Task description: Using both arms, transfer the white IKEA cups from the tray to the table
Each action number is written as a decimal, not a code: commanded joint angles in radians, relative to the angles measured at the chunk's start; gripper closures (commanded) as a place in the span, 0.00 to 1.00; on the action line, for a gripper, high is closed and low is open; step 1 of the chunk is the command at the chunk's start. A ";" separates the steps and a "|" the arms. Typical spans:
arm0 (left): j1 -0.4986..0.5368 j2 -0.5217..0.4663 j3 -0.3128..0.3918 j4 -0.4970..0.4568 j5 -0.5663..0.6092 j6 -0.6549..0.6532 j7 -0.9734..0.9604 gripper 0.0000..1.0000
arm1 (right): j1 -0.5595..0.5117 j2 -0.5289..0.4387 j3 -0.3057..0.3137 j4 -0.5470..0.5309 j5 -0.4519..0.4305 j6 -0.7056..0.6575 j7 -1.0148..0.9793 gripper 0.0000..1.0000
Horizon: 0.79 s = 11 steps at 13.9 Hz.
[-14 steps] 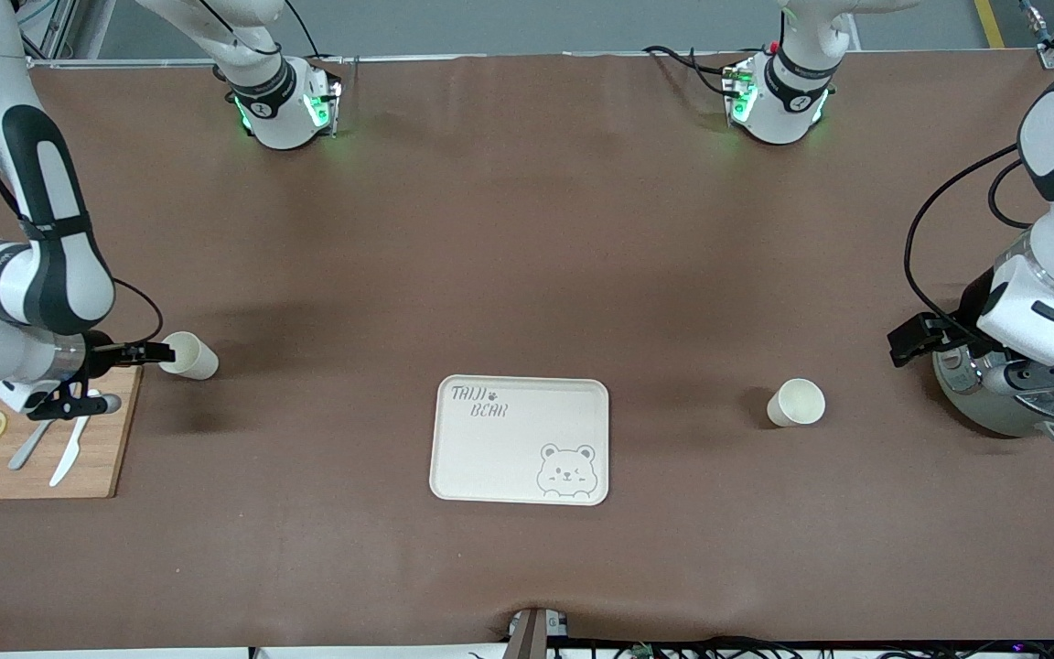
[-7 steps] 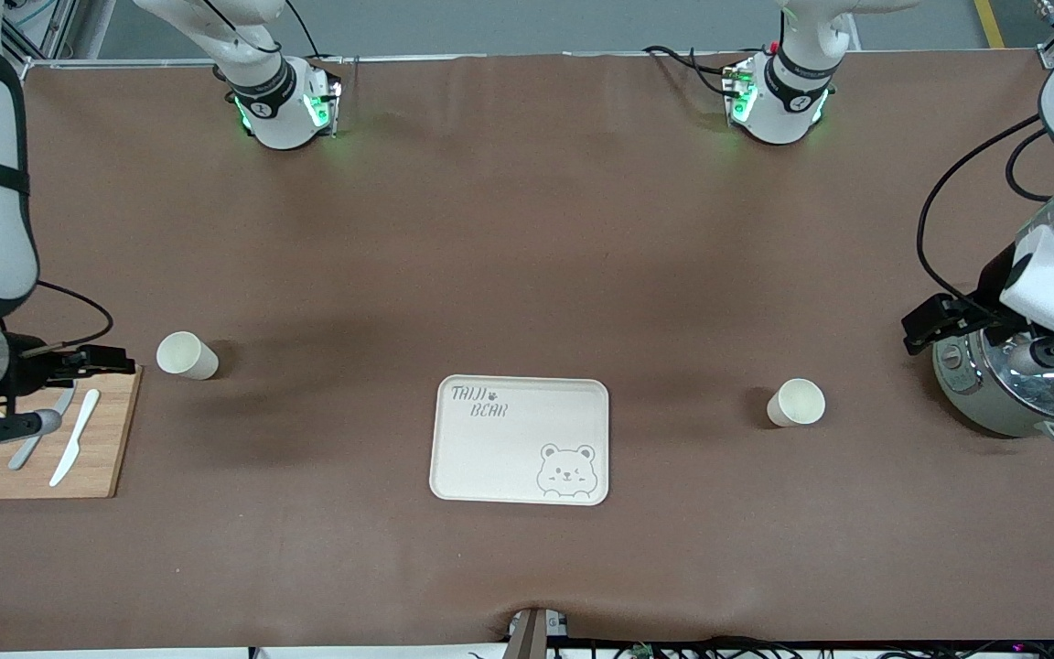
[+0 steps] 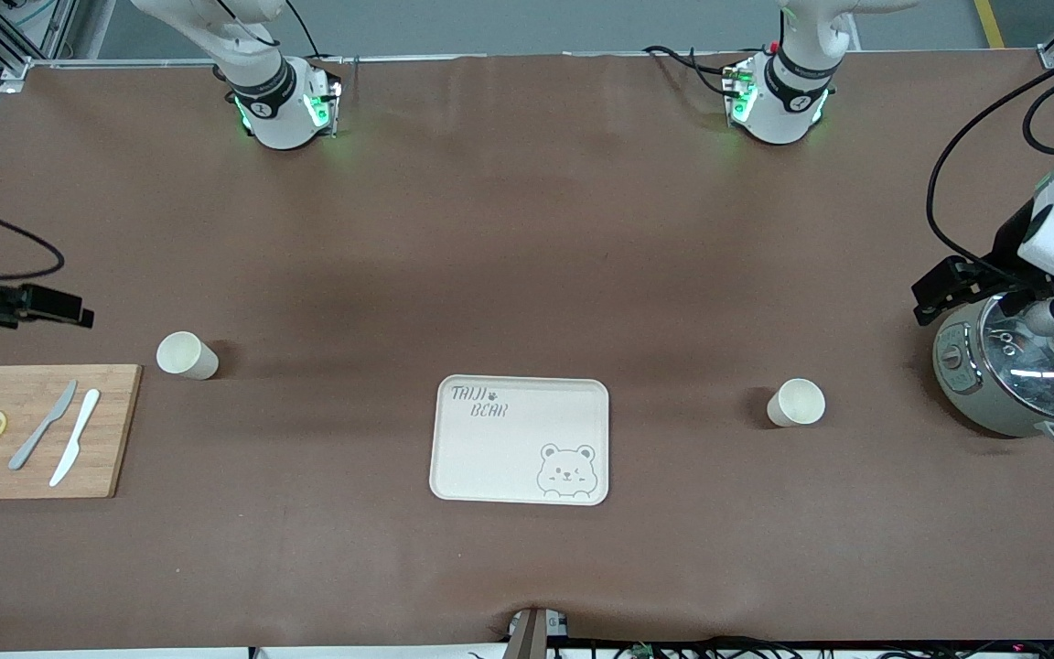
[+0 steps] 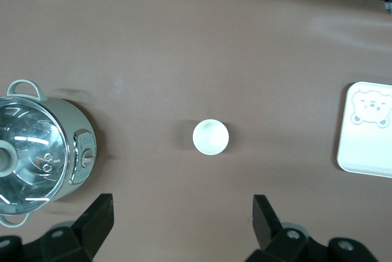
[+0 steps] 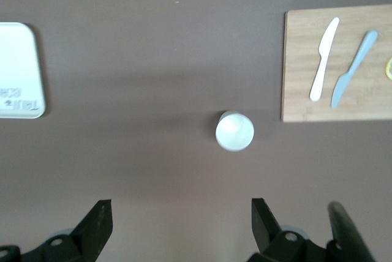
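Note:
Two white IKEA cups stand upright on the brown table. One cup (image 3: pixel 187 355) is next to the wooden board at the right arm's end; it also shows in the right wrist view (image 5: pixel 234 131). The other cup (image 3: pixel 797 403) stands between the bear tray (image 3: pixel 520 439) and the pot; it also shows in the left wrist view (image 4: pixel 211 137). My right gripper (image 3: pixel 65 311) is open and empty, high over the table's edge, apart from its cup, and shows in its own view (image 5: pixel 182 228). My left gripper (image 3: pixel 939 291) (image 4: pixel 182 225) is open and empty, raised beside the pot.
A wooden cutting board (image 3: pixel 33 430) with two knives and lemon slices lies at the right arm's end. A steel pot (image 3: pixel 1021 375) with a glass lid stands at the left arm's end. The cream bear tray holds nothing.
My right gripper let go of the cup by the board, then rose and drew back toward the table's end. My left gripper also rose and drew back over the pot. Both cups stayed put.

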<state>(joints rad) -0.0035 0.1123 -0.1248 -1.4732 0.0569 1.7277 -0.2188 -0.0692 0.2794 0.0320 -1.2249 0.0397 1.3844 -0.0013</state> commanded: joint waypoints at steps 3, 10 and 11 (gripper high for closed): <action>0.010 -0.055 -0.001 0.016 -0.035 -0.072 0.009 0.00 | 0.060 -0.140 0.000 -0.024 -0.019 -0.044 0.030 0.00; 0.014 -0.094 0.010 0.031 -0.020 -0.211 0.145 0.00 | 0.049 -0.256 -0.009 -0.166 -0.038 -0.070 0.032 0.00; 0.019 -0.097 0.011 0.019 -0.022 -0.209 0.150 0.00 | 0.049 -0.278 -0.007 -0.198 -0.043 -0.058 0.032 0.00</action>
<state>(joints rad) 0.0043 0.0438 -0.1157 -1.4369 0.0406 1.5353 -0.1071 -0.0173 0.0631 0.0218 -1.3435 0.0182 1.3108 0.0184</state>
